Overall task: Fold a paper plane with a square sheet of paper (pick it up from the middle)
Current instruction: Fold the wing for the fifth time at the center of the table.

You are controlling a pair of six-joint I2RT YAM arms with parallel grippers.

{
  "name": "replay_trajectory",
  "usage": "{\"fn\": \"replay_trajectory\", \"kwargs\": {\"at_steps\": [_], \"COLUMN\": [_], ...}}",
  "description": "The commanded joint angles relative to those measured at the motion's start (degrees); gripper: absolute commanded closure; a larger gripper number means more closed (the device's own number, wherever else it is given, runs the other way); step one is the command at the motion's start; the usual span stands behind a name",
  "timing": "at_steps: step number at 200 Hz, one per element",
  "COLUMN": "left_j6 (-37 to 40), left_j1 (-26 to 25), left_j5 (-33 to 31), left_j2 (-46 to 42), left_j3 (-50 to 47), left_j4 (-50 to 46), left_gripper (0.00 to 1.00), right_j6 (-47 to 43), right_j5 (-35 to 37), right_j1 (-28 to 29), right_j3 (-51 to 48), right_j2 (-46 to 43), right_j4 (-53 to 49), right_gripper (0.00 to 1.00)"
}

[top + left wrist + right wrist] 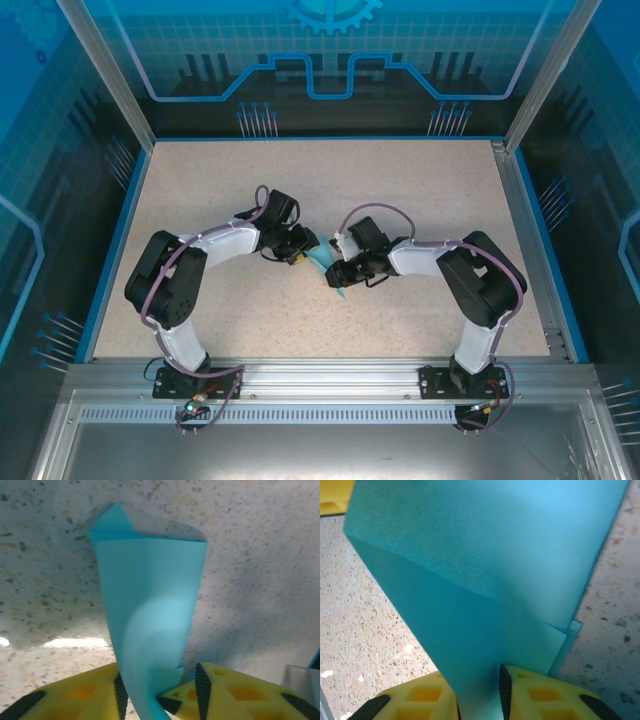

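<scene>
Item, light-blue paper [326, 266], part-folded: we have it between the fingers of left end effector [157, 692] and right end effector [479, 692], both still part-open, just above the surface [400, 190].

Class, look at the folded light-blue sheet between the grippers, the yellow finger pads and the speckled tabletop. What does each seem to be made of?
Folded light-blue sheet: thin matte paper; it holds sharp creases and curves softly.
Yellow finger pads: probably moulded plastic, matte, with square recesses and black ribbed strips.
Speckled tabletop: looks like beige stone-pattern laminate or composite, smooth, with faint light reflections; the exact material is unclear.
</scene>
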Motion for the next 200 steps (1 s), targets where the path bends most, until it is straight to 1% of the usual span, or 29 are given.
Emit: {"fn": "replay_trajectory", "kwargs": {"at_steps": [1,7,34,44,52,118,147,174,200], "left_j6": [-0.4,-0.4,0.1,0.1,0.1,-0.1,-0.3,-0.4,-0.3], "left_j1": [0.8,0.9,1.3,1.3,1.3,1.4,1.4,1.4,1.4], "left_j5": [0.0,-0.2,0.5,0.9,1.1,2.1,2.1,2.3,2.3], "left_j2": [1.1,1.2,1.8,2.0,2.1,2.9,2.9,2.6,2.5], "left_j3": [2.0,2.3,3.1,3.3,3.4,4.1,4.2,4.1,4.0], "left_j4": [-4.4,-5.0,-5.7,-5.7,-5.7,-6.3,-6.2,-6.2,-6.0], "left_gripper": [0.63,0.64,0.76,0.82,0.84,0.90,0.90,0.90,0.91], "right_j6": [-1.9,-2.3,-3.6,-3.9,-4.2,-6.7,-6.6,-6.3,-6.6], "right_j5": [5.9,6.7,11.5,12.9,14.1,25.3,26.7,28.4,29.4], "right_j1": [1.7,2.2,4.2,4.8,5.3,10.5,11.2,11.5,11.6], "right_j3": [1.8,2.1,3.6,4.1,4.7,8.7,9.2,8.8,8.6], "right_j2": [-1.7,-2.0,-3.0,-3.0,-3.0,-1.5,-0.7,-1.0,-1.2], "right_j4": [-3.7,-4.2,-6.4,-7.1,-7.6,-11.4,-11.7,-11.6,-11.7], "right_gripper": [0.71,0.71,0.70,0.69,0.68,0.68,0.73,0.75,0.74]}}
